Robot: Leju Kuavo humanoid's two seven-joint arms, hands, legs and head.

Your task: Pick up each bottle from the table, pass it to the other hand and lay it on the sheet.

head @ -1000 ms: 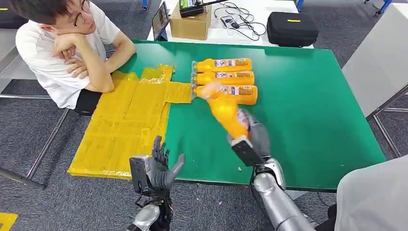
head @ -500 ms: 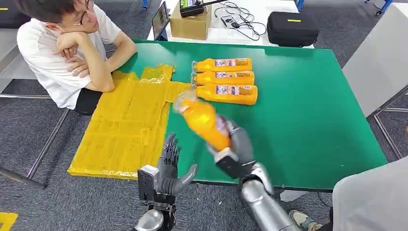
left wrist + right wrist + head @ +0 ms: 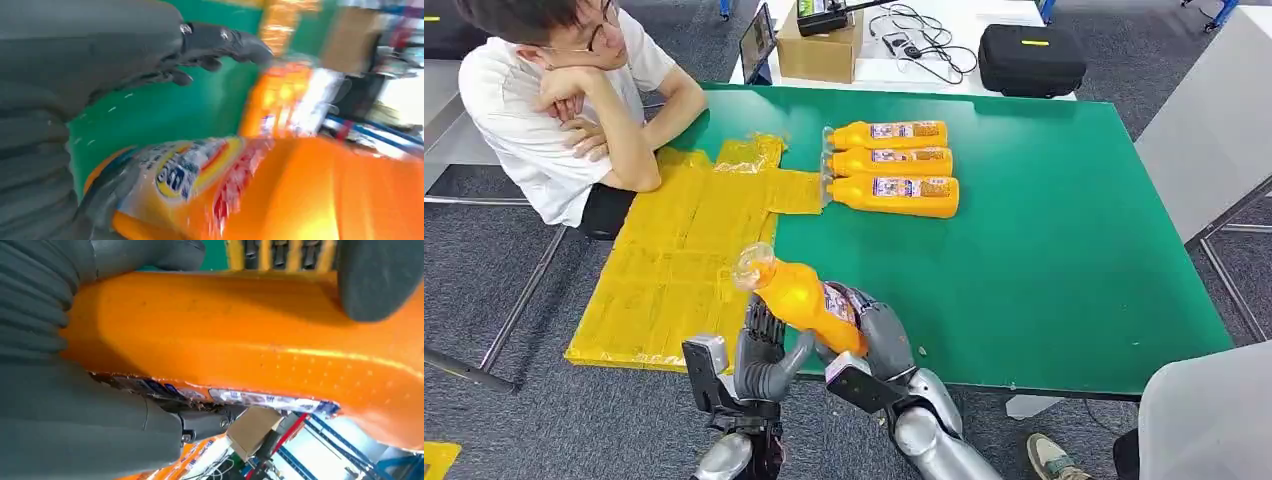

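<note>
The right hand [image 3: 879, 335] grips the orange juice bottle [image 3: 802, 297] by its lower body, cap tilted toward the yellow sheet [image 3: 674, 270]. The left hand [image 3: 764, 355] waits just beneath, fingers apart, holding nothing. It should wrap the bottle's middle before the right lets go. Three more bottles [image 3: 889, 165] lie on the green table [image 3: 1064, 250]; a person [image 3: 554, 100] sits beside the sheet.

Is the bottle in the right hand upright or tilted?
Tilted: the held bottle leans cap-end toward the sheet, gripped by the right hand.
</note>
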